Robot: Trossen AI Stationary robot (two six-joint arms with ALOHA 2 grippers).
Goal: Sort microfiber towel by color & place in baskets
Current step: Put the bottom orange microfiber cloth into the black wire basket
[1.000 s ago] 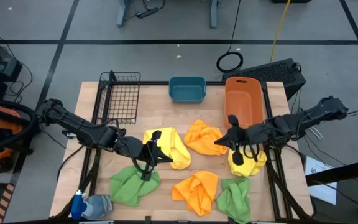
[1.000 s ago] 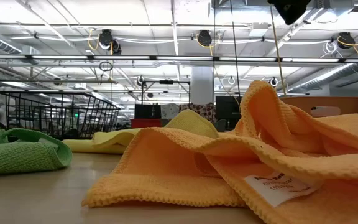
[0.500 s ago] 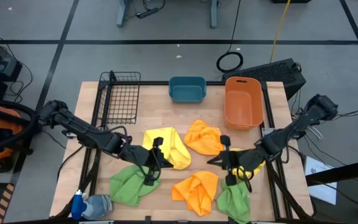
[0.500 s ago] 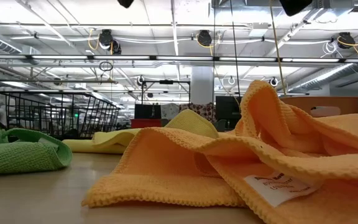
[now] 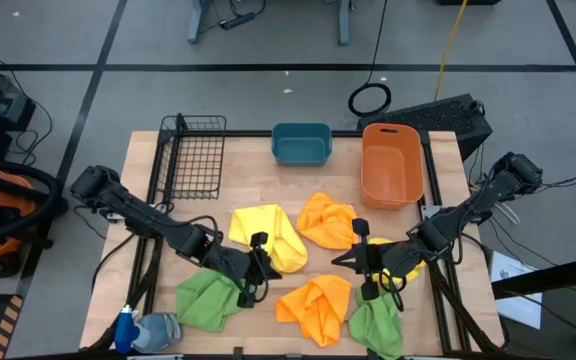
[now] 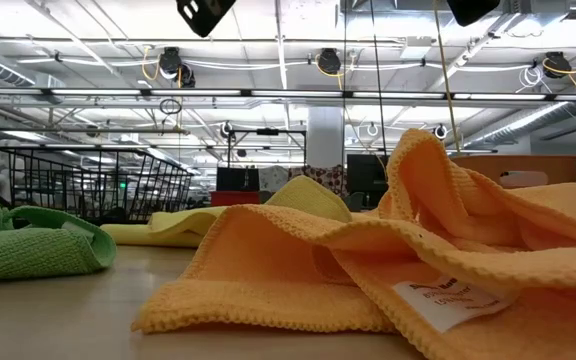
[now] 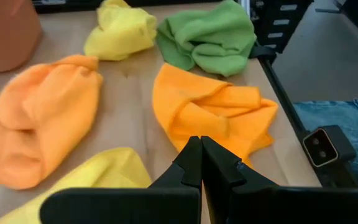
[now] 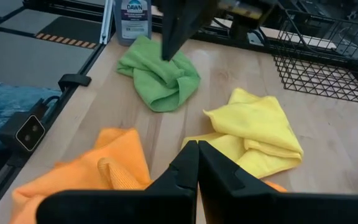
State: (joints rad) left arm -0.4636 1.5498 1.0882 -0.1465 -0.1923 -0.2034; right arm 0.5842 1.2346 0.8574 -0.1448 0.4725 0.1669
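Several microfiber towels lie crumpled on the wooden table: yellow (image 5: 268, 235), orange (image 5: 328, 220), green (image 5: 208, 298), a near orange one (image 5: 316, 305), green (image 5: 376, 322), and a small yellow one (image 5: 413, 262) partly under my right arm. My left gripper (image 5: 268, 268) is shut and holds nothing, between the big yellow towel and the left green one; its wrist view looks onto the near orange towel (image 7: 210, 112). My right gripper (image 5: 340, 259) is shut and holds nothing, just beyond the near orange towel (image 8: 86, 168).
The black wire basket (image 5: 193, 155), teal tub (image 5: 301, 143) and orange bin (image 5: 392, 163) stand along the far edge. A Dawn bottle (image 5: 133, 330) lies at the near left corner. Bare wood shows between the far towels and the baskets.
My right gripper has swung from above the small yellow towel beside the orange bin toward the near edge and leftward, then held still. My left gripper has crept rightward and nearward along the yellow towel's near side. No towel has moved.
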